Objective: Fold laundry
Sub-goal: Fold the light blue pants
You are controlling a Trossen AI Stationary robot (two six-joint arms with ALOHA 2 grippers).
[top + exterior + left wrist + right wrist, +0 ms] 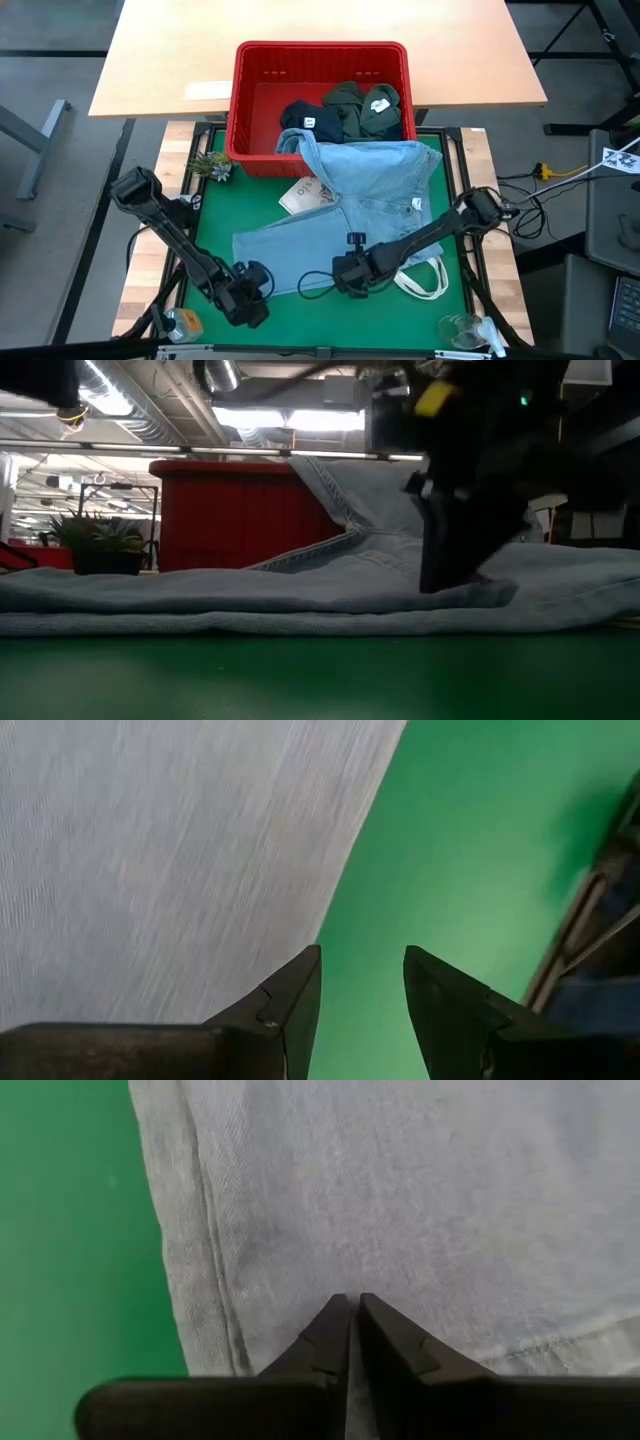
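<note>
Light blue denim jeans (360, 185) hang from the red basket's near rim (320, 160) and spread over the green mat, one leg (290, 245) reaching toward the left. My right gripper (350, 1302) is shut and points down at this leg (400, 1200), close to its seamed edge (195, 1280). In the low view it (445, 575) comes down to the cloth (300, 600). My left gripper (360, 965) is open and points down over bare mat (470, 850), just beside the denim's edge (150, 850). Navy (305, 120) and olive (360, 105) garments lie in the basket. My right gripper's shut fingertips (335, 1315) stand at the denim's surface, pointing down from above, a little in from the leg's seamed edge. The cloth lies flat on the mat there. Whether the tips touch it I cannot tell.
A white tote bag lies partly under the jeans, its printed face (305, 195) at the left and its handles (425, 280) at the near right. A small plant (213, 165) stands left of the basket. A glass (460, 328) stands at the near right corner.
</note>
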